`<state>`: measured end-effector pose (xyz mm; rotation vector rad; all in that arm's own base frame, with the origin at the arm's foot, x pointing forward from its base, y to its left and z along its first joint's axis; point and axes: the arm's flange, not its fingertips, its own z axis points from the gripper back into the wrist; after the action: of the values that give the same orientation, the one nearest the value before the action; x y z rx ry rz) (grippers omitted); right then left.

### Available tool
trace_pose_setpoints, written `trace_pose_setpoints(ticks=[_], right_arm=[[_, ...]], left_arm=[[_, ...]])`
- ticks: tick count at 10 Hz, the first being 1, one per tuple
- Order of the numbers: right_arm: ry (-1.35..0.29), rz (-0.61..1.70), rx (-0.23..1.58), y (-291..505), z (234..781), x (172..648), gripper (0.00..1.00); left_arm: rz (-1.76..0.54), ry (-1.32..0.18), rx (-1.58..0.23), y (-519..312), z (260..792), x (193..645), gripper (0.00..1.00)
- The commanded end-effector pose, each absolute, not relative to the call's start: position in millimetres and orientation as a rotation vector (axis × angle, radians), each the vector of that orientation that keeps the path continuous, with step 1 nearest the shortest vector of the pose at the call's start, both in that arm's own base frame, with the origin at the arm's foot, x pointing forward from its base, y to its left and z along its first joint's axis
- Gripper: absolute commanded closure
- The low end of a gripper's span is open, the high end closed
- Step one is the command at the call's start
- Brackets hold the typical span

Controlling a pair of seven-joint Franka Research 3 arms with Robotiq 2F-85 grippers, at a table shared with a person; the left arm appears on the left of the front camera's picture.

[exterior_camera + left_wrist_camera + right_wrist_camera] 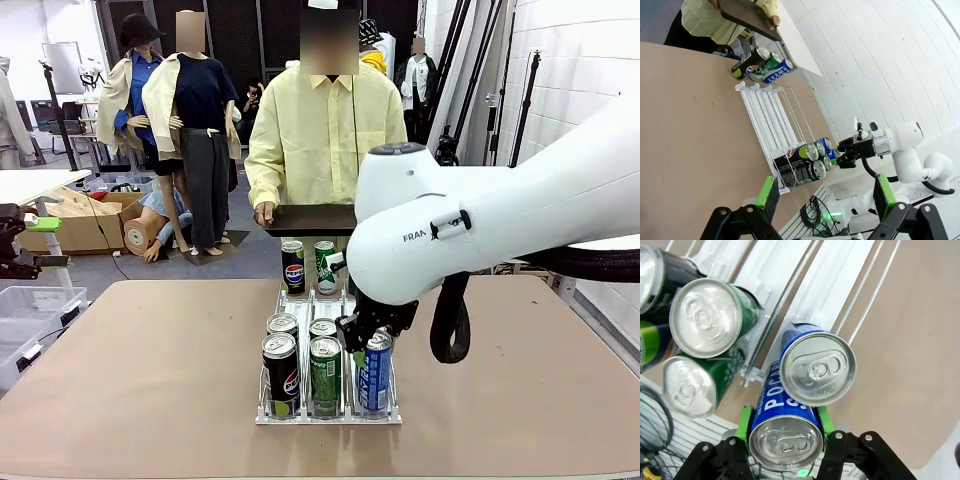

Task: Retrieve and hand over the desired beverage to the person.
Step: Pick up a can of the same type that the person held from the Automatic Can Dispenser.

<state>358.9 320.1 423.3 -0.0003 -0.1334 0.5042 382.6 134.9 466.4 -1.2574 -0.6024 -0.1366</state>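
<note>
Lower centre: right gripper (372, 335) clamped tight on blue can (375, 375) at rack's (330, 418) right lane. Bottom of left wrist view: left gripper (824, 192) spread wide, empty.

Green-padded fingers (745, 424) clamping blue can (785, 442), second blue can (817, 371) just beyond, white rack (805, 295)

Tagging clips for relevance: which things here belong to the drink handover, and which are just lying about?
Job: right gripper shut on blue can; can rack; person; dark tray they hold.
Lying about: cardboard box; clear plastic bin.
</note>
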Motion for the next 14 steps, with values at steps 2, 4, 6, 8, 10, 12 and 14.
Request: trace_pose_setpoints(ticks=[2,4,6,8,10,12,14], right_arm=[[-0.181,0.563,-0.010,320,489,350,1.00],[-0.185,0.564,0.001,303,530,350,1.00],[-0.124,0.574,-0.018,276,562,360,1.00],[-0.110,0.579,-0.016,241,594,377,1.00],[-0.087,0.547,0.013,206,616,397,1.00],[-0.070,0.518,0.024,168,633,414,1.00],[-0.074,0.499,0.062,132,643,420,1.00]], left_arm=[[-0.130,-0.609,-1.275,135,467,381,0.00],[-0.130,-0.609,-1.275,135,467,381,0.00],[-0.130,-0.609,-1.275,135,467,381,0.00],[-0.130,-0.609,-1.275,135,467,381,0.00],[-0.130,-0.609,-1.275,135,467,381,0.00],[-0.130,-0.609,-1.275,135,467,381,0.00],[-0.130,-0.609,-1.275,135,467,381,0.00]])
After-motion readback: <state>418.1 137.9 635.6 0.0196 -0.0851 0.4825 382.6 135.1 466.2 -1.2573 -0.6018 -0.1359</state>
